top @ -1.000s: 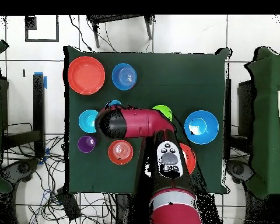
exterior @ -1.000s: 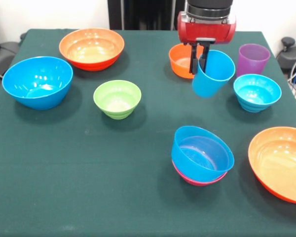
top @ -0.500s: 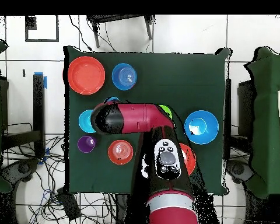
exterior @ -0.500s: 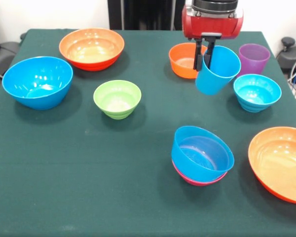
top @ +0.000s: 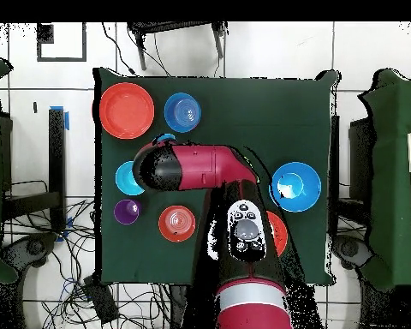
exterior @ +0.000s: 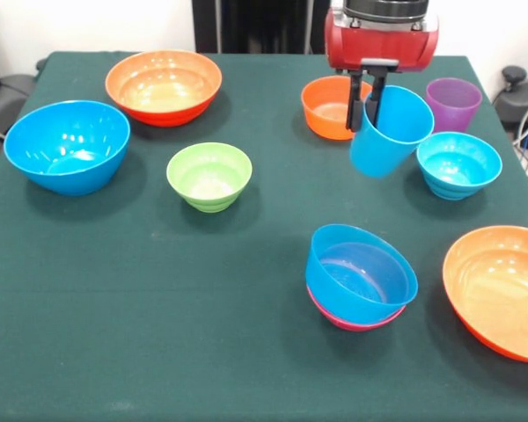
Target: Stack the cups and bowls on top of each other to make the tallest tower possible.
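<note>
My gripper (exterior: 366, 112) is shut on the rim of the light blue cup (exterior: 389, 134). The cup hangs tilted above the table, between the small orange bowl (exterior: 328, 109) and the cyan bowl (exterior: 458, 163). The translucent purple cup (exterior: 452, 104) stands upright just behind the cyan bowl. Nearer the front, the tower (exterior: 361, 274) is a blue bowl nested in a pink bowl (exterior: 350, 323). In the overhead view the arm (top: 192, 167) covers the gripper. Only a sliver of the light blue cup (top: 164, 137) shows there, near the tower (top: 182, 112).
A green bowl (exterior: 209, 176), a large blue bowl (exterior: 67, 145) and a wide orange bowl (exterior: 164, 85) sit on the left half of the green table (exterior: 158, 352). Another wide orange bowl (exterior: 502, 290) lies at the right edge.
The gripper carried the light blue cup a little to the right in the front view, lifted it slightly, then brought it slightly lower again. The bowls and the purple cup stayed put.
</note>
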`<act>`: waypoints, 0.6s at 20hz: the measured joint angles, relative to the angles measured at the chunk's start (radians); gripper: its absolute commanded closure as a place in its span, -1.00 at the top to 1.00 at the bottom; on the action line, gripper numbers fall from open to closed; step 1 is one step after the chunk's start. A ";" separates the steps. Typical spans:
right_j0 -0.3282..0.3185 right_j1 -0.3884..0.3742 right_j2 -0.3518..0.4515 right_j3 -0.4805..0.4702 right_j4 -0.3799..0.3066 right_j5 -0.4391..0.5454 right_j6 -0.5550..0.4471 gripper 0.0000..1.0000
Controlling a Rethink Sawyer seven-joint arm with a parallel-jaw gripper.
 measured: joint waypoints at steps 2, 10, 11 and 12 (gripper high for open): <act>0.003 0.000 -0.002 -0.007 -0.001 0.000 0.000 -1.00; 0.025 0.007 -0.012 -0.052 -0.003 -0.106 0.000 -1.00; 0.026 0.010 -0.012 -0.058 -0.004 -0.123 0.000 -1.00; 0.028 0.016 -0.012 -0.067 -0.004 -0.151 0.000 -1.00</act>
